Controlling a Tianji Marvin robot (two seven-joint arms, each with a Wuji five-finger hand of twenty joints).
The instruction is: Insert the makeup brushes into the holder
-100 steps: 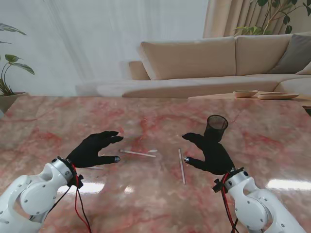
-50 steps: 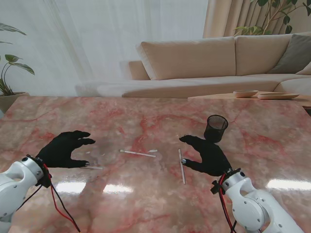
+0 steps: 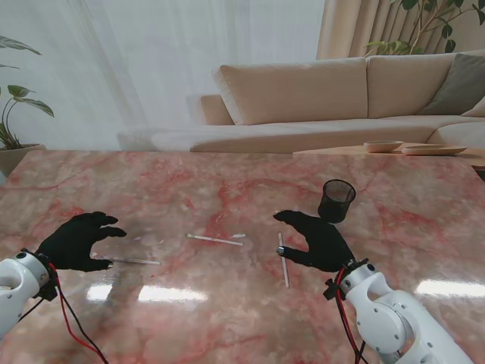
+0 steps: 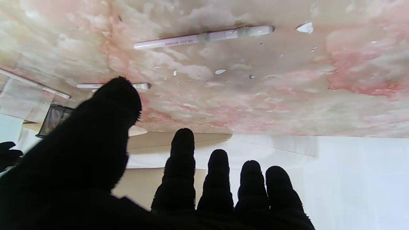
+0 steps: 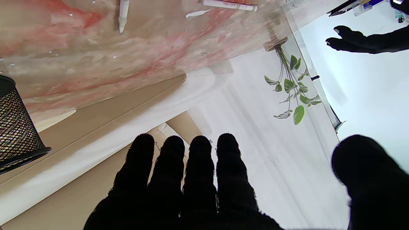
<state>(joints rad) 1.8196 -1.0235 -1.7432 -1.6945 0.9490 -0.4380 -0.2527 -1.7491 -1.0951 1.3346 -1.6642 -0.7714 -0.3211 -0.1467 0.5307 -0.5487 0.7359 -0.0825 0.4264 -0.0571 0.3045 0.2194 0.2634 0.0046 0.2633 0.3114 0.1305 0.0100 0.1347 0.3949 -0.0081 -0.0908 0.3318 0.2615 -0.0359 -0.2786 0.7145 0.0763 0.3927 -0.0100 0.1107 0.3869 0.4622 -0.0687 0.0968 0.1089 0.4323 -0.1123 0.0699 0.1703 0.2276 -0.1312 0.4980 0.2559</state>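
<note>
Holder: black wire-mesh cylindrical cup [image 3: 336, 200] stands upright on the table, right of centre and farther from the robot than its right hand; nothing rises above its rim, and its inside cannot be seen.
Middle brush: thin white makeup brush [image 3: 215, 240] lies flat near the table's centre, well apart from the cup.
Right brush: second thin white brush [image 3: 283, 258] lies flat, pointing roughly away from the robot, just beside the right hand's thumb side and not in it.
Left brush: third thin white brush [image 3: 133, 261] lies flat just beside the left hand's thumb tip; whether they touch cannot be told. The left wrist view shows it as a pale stick with small grey print [image 4: 204, 37].
Left hand: black-gloved left hand [image 3: 74, 241] is at the table's left side, palm facing the table's middle, fingers [image 4: 180, 169] apart and holding nothing.
Right hand: black-gloved right hand [image 3: 317, 240] is just nearer than the cup, fingers [image 5: 199, 169] side by side and extended, thumb spread wide, holding nothing.
Table: polished pink-and-red marble table [image 3: 227, 189] with bright reflections near its front edge and small white flecks around the brushes.
Room: beige sofa [image 3: 318, 95] beyond the table, pale sheer curtain [image 3: 151, 61] behind it, leafy green plant [image 3: 11, 114] at far left.
</note>
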